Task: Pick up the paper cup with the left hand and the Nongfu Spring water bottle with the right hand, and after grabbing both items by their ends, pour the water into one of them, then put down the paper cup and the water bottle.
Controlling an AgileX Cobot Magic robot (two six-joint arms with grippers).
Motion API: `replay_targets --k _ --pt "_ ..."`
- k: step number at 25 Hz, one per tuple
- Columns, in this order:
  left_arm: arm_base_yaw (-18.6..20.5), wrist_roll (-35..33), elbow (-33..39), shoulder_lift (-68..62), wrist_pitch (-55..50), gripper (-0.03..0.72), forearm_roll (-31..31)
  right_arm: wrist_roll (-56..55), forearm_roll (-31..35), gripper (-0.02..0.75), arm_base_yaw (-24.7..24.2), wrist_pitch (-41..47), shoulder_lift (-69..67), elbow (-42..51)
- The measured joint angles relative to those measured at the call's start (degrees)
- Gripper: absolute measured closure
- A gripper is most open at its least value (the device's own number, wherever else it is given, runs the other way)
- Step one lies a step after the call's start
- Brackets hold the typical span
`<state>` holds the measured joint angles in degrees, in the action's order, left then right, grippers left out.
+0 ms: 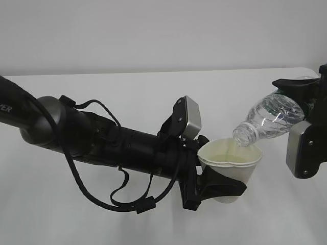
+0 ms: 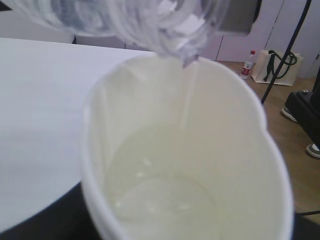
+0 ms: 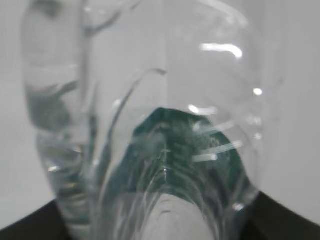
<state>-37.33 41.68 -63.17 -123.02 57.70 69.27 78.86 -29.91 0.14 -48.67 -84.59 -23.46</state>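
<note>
My left gripper point(image 1: 224, 187) is shut on the lower body of the white paper cup point(image 1: 231, 164), and its squeezed rim is dented out of round. The cup is held upright above the table. Shallow clear water point(image 2: 165, 200) lies in its pale yellowish bottom. My right gripper point(image 1: 302, 102) is shut on the base end of the Nongfu Spring water bottle point(image 1: 270, 118). The clear ribbed bottle is tilted neck-down, and its open mouth point(image 1: 243, 137) hangs just over the cup's rim. The bottle's mouth point(image 2: 182, 47) fills the top of the left wrist view. The bottle's body point(image 3: 165, 150), with green label behind, fills the right wrist view.
The white table point(image 1: 153, 89) lies under both arms, with a plain wall behind. Loose black cables point(image 1: 97, 196) hang from my left arm. Beyond the table's right edge the left wrist view shows floor with a bag point(image 2: 272, 67) and a dark pole point(image 2: 285, 52).
</note>
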Motion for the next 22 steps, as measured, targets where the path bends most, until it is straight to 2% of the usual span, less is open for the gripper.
replay_targets --k 22 --pt "0.00 0.00 0.00 0.00 0.00 0.267 0.00 0.62 -0.32 0.317 0.00 -0.09 0.00 -0.44"
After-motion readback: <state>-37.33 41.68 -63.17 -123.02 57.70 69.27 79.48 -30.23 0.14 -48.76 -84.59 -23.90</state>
